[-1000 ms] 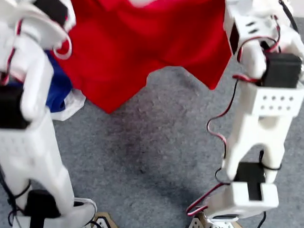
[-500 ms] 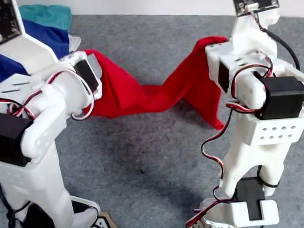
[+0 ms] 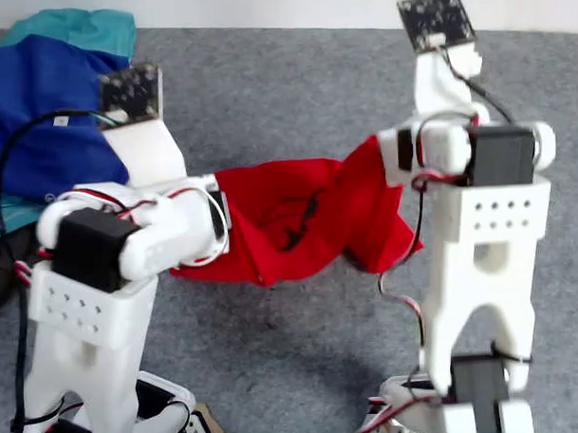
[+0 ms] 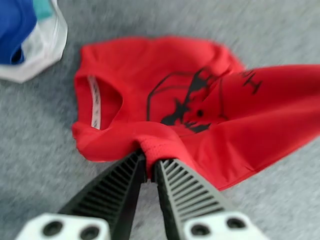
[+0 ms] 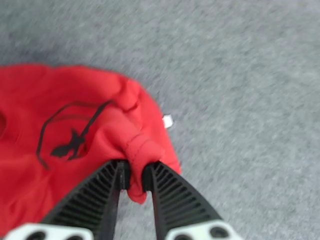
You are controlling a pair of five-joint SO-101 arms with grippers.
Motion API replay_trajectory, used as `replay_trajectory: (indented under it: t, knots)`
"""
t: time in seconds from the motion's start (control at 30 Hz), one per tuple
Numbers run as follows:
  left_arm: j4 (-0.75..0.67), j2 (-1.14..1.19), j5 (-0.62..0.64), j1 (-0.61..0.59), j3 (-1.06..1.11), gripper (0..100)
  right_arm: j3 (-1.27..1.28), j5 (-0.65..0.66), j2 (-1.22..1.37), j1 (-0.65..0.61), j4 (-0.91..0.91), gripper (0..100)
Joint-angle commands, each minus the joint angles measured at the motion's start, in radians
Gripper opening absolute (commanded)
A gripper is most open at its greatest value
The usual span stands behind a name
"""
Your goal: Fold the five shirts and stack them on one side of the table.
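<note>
The red shirt (image 3: pixel 299 226) is seen bunched on the grey bench (image 3: pixel 294 93) between the two arms, with its black print and white-labelled collar turned upward. The left tool (image 4: pixel 149 162) is closed almost completely, a small fold of the red shirt's edge near the collar being pinched between its jaws. The right tool (image 5: pixel 134 172) is likewise nearly closed, and a rolled fold at the opposite edge of the same shirt is clamped in it. A blue shirt (image 3: pixel 48 111) is piled on a teal shirt (image 3: pixel 83 29) at the far corner of the bench beside the left arm, and a white garment (image 4: pixel 45 50) is visible under the blue one.
</note>
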Motion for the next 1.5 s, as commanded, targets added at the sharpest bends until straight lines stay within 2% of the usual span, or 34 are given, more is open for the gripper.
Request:
replay_trajectory:
  t: [0.0, 0.13, 0.3, 0.47, 0.6, 0.8, 0.97, 1.07, 1.2, 1.27, 1.37, 1.47]
  knots:
    - [0.008, -0.096, -0.075, 0.012, 0.153, 1, 0.209, 0.037, -0.176, -0.084, 0.012, 0.6]
    - [0.008, -0.206, -0.141, 0.012, 0.343, 1, 0.495, 0.081, -0.325, -0.142, 0.012, 0.6]
    - [0.008, -0.366, -0.238, 0.012, 0.599, 1, 0.762, 0.193, -0.421, -0.147, 0.01, 0.6]
    - [0.006, -0.526, -0.322, -0.004, 0.685, 1, 0.986, 0.345, -0.446, -0.134, 0.008, 0.6]
    - [0.005, -0.596, -0.325, -0.07, 0.688, 1, 1.015, 0.379, -0.446, -0.051, -0.041, 0.6]
    - [0.003, -0.533, -0.321, -0.182, 0.684, 1, 1.012, 0.336, -0.441, 0.084, -0.208, 0.6]
    - [0.005, -0.44, -0.368, -0.328, 0.595, 2, 0.926, 0.293, -0.406, 0.093, -0.125, 0.7]
    - [0.008, -0.417, -0.43, -0.38, 0.556, 16, 0.869, 0.299, -0.378, 0.093, -0.081, 3.9]
    - [0.008, -0.44, -0.4, -0.464, 0.559, 47, 0.848, 0.299, -0.364, 0.093, -0.054, 21.2]
    - [0.008, -0.458, -0.402, -0.499, 0.559, 59, 0.831, 0.299, -0.358, 0.093, -0.051, 27.6]
    - [0.006, -0.484, -0.402, -0.549, 0.55, 67, 0.782, 0.292, -0.358, 0.097, -0.05, 27.6]
    - [0.003, -0.46, -0.399, -0.579, 0.532, 66, 0.72, 0.285, -0.357, 0.099, -0.028, 25.9]
